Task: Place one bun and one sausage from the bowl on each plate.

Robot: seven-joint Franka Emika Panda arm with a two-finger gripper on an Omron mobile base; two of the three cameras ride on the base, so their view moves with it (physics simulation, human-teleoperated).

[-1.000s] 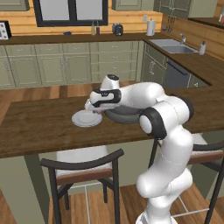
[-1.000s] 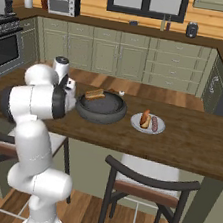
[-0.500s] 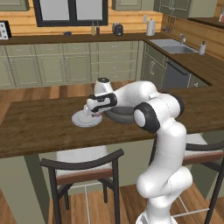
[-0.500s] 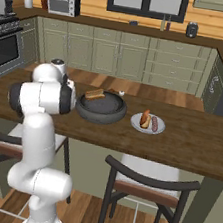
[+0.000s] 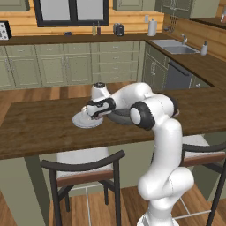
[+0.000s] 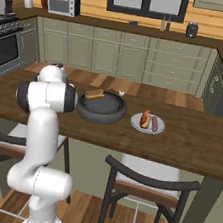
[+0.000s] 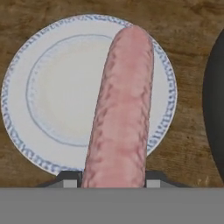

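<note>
Sausage (image 7: pixel 119 109) is clamped between the two fingers of the gripper (image 7: pixel 113 178); it sticks out from the fingertips and hangs across the plate (image 7: pixel 52 105) below. This plate is pale with a thin blue pattern on the rim, and nothing else lies on it. It sits directly under the fingers, on the dark wooden counter (image 7: pixel 192 35). To one side of the fingers, at the edge of the hand view, a curved part of the dark bowl (image 7: pixel 215 109) is visible, just beside the plate but not touching it.

From the left base view, the gripper (image 5: pixel 93 114) is low over the same plate (image 5: pixel 81 121), and the bowl (image 5: pixel 118 117) is behind the arm, partly hidden. From the right base view, the bowl (image 6: pixel 102 108) has a bun (image 6: pixel 94 94) lying in it near the far rim. On the far side of the bowl from the fingers stands the second plate (image 6: pixel 147 123), and it carries a bun and a sausage side by side.
</note>
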